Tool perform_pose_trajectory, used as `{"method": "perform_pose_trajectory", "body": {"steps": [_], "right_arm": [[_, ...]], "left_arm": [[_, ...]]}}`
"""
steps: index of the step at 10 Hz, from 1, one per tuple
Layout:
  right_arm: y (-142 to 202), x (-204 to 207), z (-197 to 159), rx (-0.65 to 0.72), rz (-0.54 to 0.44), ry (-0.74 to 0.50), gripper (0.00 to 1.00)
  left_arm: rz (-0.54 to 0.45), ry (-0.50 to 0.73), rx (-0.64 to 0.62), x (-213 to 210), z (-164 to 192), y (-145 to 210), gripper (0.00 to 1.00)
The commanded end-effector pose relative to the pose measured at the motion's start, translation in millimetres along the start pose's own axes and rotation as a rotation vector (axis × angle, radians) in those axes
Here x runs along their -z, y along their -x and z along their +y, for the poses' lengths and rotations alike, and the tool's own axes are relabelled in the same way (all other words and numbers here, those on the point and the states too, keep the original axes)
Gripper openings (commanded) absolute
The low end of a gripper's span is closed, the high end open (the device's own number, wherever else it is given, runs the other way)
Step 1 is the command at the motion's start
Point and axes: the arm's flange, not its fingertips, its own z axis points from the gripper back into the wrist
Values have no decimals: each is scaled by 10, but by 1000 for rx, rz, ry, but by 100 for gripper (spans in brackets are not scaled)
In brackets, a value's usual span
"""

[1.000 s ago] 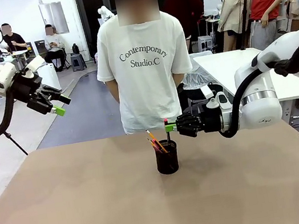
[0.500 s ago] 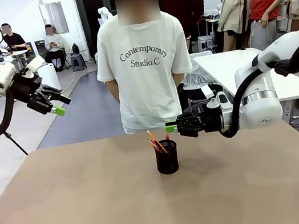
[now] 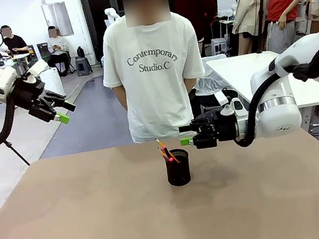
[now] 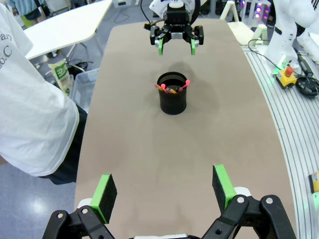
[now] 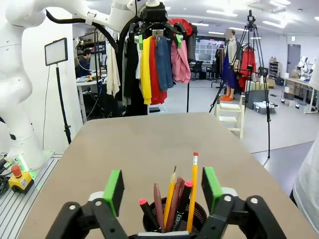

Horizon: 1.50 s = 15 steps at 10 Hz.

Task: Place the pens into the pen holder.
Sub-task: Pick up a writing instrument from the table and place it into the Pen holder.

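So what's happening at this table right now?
The right gripper hangs open just above the pen holder, beside the pens that stand inside it, and holds nothing. The holder sits near the middle of the table. The left gripper is open and empty, raised off to the robot's left, away from the holder. A person in a white T-shirt stands at the far side, hands not on the table.
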Motion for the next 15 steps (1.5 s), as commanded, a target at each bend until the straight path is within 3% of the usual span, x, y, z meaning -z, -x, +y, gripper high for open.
{"method": "perform_pose_trajectory", "body": {"steps": [1, 9, 11, 15], "right_arm": [[-22, 4, -5, -19, 18, -35, 100], [13, -5, 12, -4, 14, -15, 100], [-217, -186, -70, -17, 149, -82, 100], [-831, -666, -246, -101, 329, -146, 100]], "left_arm": [[-2, -4, -2, -7, -11, 0, 100], [-2, -4, -2, -7, -11, 0, 100], [-2, -4, -2, -7, -11, 0, 100], [-2, -4, -2, -7, -11, 0, 100]]}}
